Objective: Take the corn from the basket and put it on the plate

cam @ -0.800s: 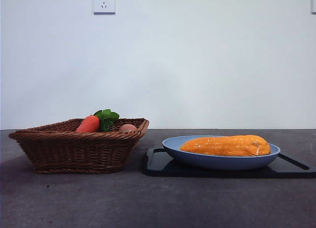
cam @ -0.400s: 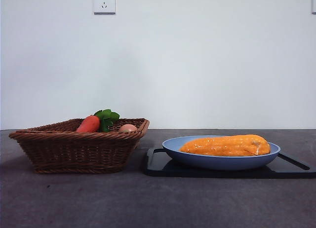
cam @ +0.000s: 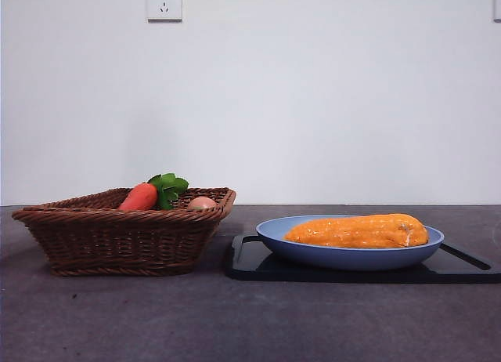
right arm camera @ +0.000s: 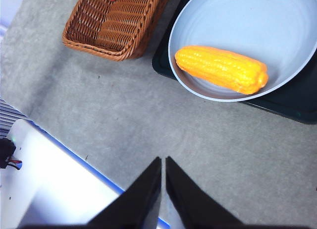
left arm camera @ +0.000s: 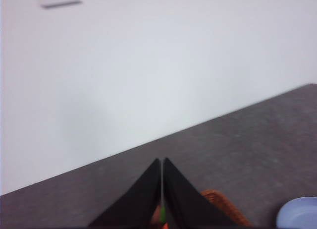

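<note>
The corn (cam: 358,231) (right arm camera: 221,68) lies on its side inside the light-blue plate (cam: 275,235) (right arm camera: 247,21), which sits on a black tray. The brown wicker basket (cam: 117,237) (right arm camera: 116,26) stands left of the plate. My right gripper (right arm camera: 163,162) is shut and empty, high above the table's near side, well away from the corn. My left gripper (left arm camera: 162,162) is also shut with nothing in it, raised above the basket, whose rim (left arm camera: 223,209) peeks out beside its jaws. Neither arm shows in the front view.
A carrot (cam: 141,196) with green leaves and a small round pinkish-tan item (cam: 202,203) rest in the basket. The black tray (cam: 250,260) lies under the plate. A white-and-blue edge (right arm camera: 59,184) borders the table's near side. A wall socket (cam: 164,1) is on the wall.
</note>
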### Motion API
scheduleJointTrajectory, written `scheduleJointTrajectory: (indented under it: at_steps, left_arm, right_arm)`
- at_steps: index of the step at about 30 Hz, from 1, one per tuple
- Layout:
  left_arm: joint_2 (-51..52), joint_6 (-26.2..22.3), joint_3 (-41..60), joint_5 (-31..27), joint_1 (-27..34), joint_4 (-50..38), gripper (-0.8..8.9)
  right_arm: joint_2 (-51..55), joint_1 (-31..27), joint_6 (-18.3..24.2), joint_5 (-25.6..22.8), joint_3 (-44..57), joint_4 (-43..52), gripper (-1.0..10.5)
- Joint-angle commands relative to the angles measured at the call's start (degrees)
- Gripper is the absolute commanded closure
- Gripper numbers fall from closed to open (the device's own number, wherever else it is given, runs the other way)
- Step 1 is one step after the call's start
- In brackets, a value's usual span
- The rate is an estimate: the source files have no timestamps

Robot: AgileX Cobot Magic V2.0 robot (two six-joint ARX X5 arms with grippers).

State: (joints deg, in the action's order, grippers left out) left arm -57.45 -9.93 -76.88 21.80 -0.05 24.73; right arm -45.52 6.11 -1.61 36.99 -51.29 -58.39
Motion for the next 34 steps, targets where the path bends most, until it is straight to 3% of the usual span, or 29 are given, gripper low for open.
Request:
scheduleJointTrajectory:
  at_steps: [1, 8, 16, 25, 34]
  left_arm:
    - [6.0, -0.5, 10.5, 0.0, 2.3, -6.8, 8.06]
    - [21.7, 0.6, 35.7, 0.0, 5.7, -19.7, 8.06]
    - [36.8, 3.6, 57.3, -4.2, 6.9, -24.5, 8.06]
    - [49.2, 5.6, 71.6, -5.8, 6.9, -24.3, 8.06]
    - [55.8, 6.8, 76.7, -5.8, 6.9, -19.5, 8.06]
  right_arm:
    - [-0.4, 0.2, 0.8, 0.1, -0.9, 0.5, 9.4]
    - [-0.4, 0.2, 0.8, 0.1, -0.9, 0.5, 9.4]
    - [-0.4, 0.2, 0.8, 0.1, -0.9, 0.5, 9.4]
    - [-0.4, 0.2, 0.8, 0.1, -0.9, 0.6, 9.4]
    - [-0.4, 0.2, 0.8, 0.1, -0.9, 0.6, 9.4]
